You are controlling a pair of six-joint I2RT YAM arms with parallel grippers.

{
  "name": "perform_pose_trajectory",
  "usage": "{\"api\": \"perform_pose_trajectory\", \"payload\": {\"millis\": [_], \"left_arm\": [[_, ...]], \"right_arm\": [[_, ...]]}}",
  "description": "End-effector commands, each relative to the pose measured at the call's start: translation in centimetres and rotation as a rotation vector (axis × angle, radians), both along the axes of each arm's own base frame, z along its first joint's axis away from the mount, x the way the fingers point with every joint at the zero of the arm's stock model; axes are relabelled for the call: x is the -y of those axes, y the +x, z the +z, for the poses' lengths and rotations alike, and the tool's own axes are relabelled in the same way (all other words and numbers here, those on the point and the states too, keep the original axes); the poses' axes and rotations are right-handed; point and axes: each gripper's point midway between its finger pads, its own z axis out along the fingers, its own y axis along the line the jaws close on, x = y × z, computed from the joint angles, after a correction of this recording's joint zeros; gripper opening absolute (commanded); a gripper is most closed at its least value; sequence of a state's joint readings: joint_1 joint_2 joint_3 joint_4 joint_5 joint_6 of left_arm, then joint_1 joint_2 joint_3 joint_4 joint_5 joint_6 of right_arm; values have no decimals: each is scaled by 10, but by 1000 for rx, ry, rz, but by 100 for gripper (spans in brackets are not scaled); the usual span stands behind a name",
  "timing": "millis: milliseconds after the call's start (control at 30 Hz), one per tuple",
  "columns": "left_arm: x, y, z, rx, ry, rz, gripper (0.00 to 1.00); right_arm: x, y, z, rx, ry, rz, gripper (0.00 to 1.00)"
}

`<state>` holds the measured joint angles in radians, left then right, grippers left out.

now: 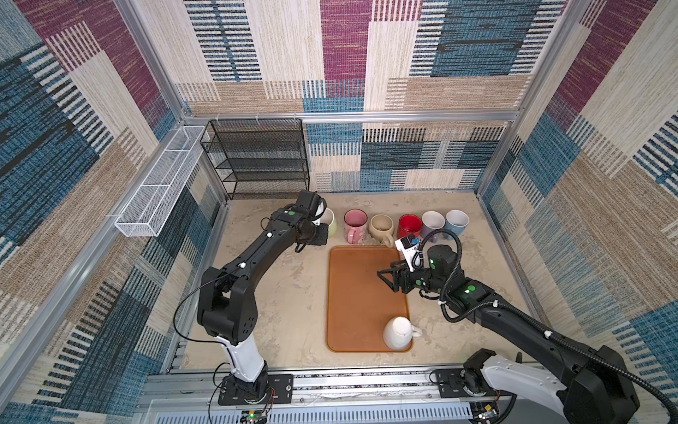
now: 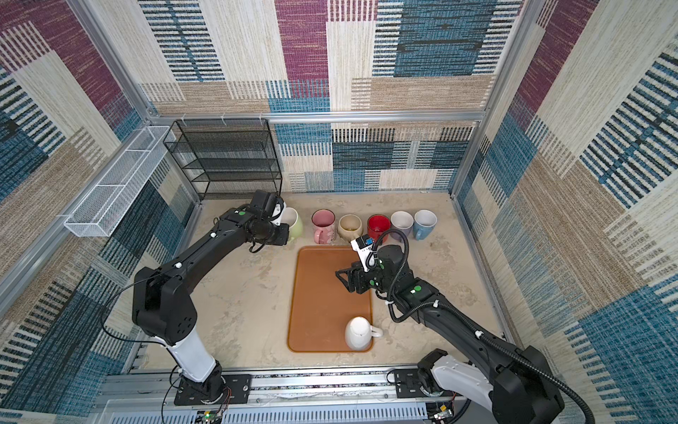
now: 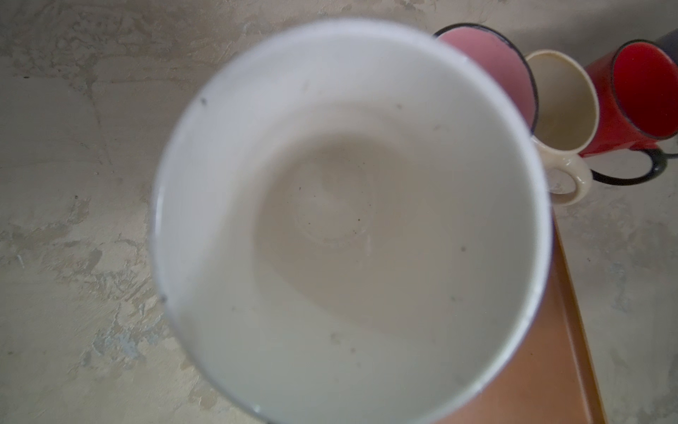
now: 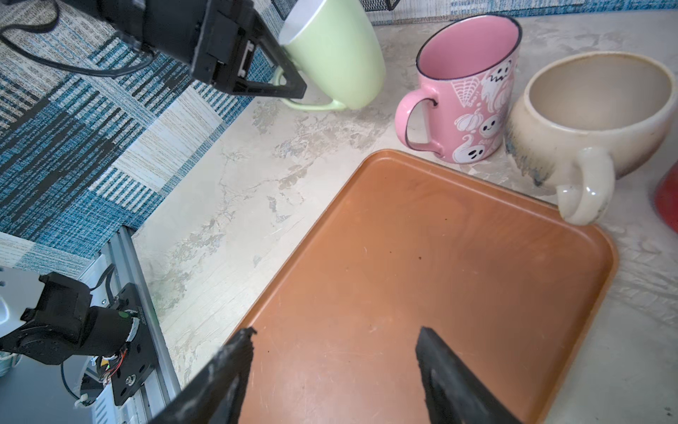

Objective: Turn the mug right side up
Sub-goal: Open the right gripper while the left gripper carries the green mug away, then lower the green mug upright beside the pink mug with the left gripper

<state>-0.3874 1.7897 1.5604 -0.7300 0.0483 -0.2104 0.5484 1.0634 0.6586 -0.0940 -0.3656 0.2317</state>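
A white mug (image 1: 398, 332) (image 2: 358, 332) stands upside down on the near right corner of the orange tray (image 1: 352, 293), with its handle pointing right. At the left end of the mug row, my left gripper (image 4: 293, 88) (image 1: 321, 233) is shut on the handle of a light green mug (image 4: 337, 55) (image 1: 332, 222). That mug is tilted, and its white inside (image 3: 348, 220) fills the left wrist view. My right gripper (image 1: 385, 281) (image 2: 342, 281) (image 4: 335, 332) hovers open over the tray's middle right, holding nothing.
Upright mugs line the back of the table: pink (image 1: 355, 222), beige (image 1: 381, 225), red (image 1: 410, 224), pale lavender (image 1: 433, 222) and blue (image 1: 456, 220). A black mesh shelf (image 1: 257, 158) stands at the back left. A white wire basket (image 1: 157, 183) hangs on the left wall.
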Motion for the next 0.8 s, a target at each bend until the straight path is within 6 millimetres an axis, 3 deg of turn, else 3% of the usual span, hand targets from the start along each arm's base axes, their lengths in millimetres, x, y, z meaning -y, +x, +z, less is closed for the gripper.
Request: {"api": "perform_pose_trajectory", "payload": {"millis": [0, 767], "left_arm": [[2, 11, 0, 18, 24, -21, 0], [15, 45, -54, -89, 80, -50, 0]], "right_arm": [[0, 2, 7, 23, 21, -10, 73], [0, 4, 2, 12, 9, -15, 73]]}}
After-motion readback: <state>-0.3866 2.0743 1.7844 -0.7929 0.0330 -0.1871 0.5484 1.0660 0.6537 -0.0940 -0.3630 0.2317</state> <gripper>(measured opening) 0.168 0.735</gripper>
